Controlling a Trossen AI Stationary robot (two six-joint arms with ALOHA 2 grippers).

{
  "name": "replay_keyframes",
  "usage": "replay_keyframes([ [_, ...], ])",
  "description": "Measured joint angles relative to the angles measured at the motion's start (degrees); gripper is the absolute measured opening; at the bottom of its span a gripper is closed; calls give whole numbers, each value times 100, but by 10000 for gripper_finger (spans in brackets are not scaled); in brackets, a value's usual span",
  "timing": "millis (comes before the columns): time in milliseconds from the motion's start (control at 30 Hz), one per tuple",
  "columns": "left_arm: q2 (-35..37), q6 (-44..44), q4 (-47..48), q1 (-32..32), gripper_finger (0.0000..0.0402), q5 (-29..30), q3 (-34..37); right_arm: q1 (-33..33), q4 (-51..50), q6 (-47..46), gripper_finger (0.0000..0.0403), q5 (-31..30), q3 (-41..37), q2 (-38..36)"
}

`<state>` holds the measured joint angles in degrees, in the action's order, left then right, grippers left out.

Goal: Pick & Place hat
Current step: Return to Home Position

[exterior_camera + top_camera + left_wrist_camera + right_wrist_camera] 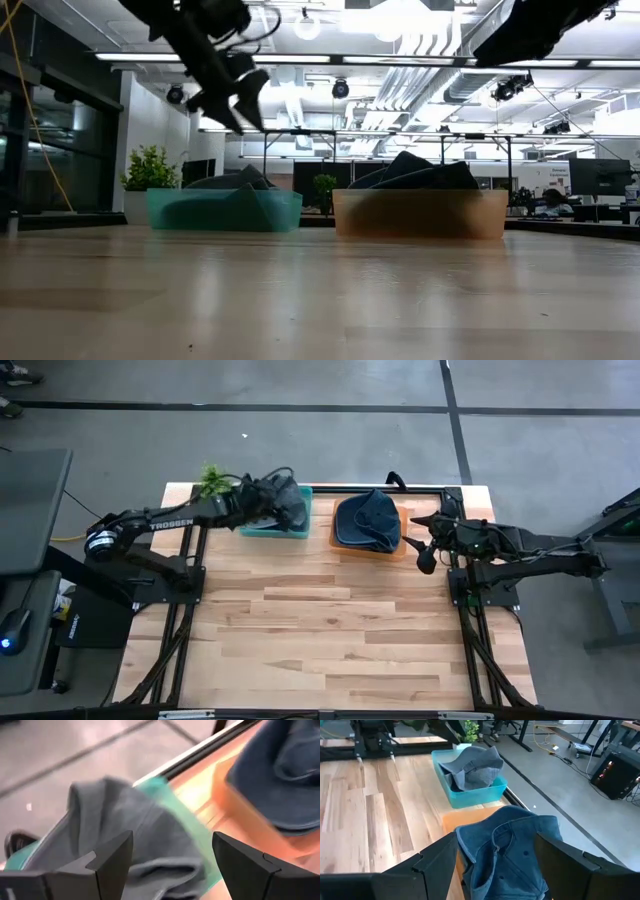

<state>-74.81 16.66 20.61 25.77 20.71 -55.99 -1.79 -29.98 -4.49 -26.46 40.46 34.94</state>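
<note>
Writing: white letters "TROSSEN" on the left arm (170, 520). Surface: a pale wood plank table (330, 630) with a black metal frame, standing on a gray concrete floor (300, 385) crossed by dark lines. A small green plant (213, 480) sits at the far left corner of the table. Room, from the low view: an open workshop with strip ceiling lights, white ducts, desks and monitors behind the table. Two bins stand side by side along the far edge. The green bin (275, 530) on the left holds the gray cap (285, 510), crumpled and rising above the rim. The orange bin (402, 528) on the right holds the blue cap (368, 520), heaped above its rim. The left gripper (170, 865) hangs above the green bin, directly over the gray cap, fingers spread apart and holding nothing. The right gripper (421, 541) is just beside the orange bin on its right side, pointing toward the blue cap, fingers spread and empty. In the low view the left gripper is well clear of the bin.
</note>
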Motion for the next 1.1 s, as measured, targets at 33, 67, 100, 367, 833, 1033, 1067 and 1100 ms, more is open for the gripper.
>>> replay_keyframes([
  [33,0,-57,-116,-161,269,127,0,-1,74,19,257,0,-96,0],
  [67,0,-127,-214,-300,269,263,0,-1,120,28,256,2,-205,-8],
  [100,0,-211,-288,-413,269,390,0,-1,132,30,255,2,-313,-15],
  [367,46,-639,-1532,-912,269,-447,758,3,1096,-192,231,813,-1597,-532],
  [833,1713,-28,-7110,-988,269,-1253,4857,1,1916,0,217,953,-2700,-2688],
  [1033,2529,-102,-7483,-1466,268,-714,5481,1,2027,-37,214,951,-2998,-3299],
  [1067,2680,-159,-7273,-1571,268,-665,5478,5,2065,-37,213,953,-3046,-3364],
  [1100,2822,-232,-7139,-1657,268,-645,5477,5,2097,-21,214,971,-3085,-3420],
])
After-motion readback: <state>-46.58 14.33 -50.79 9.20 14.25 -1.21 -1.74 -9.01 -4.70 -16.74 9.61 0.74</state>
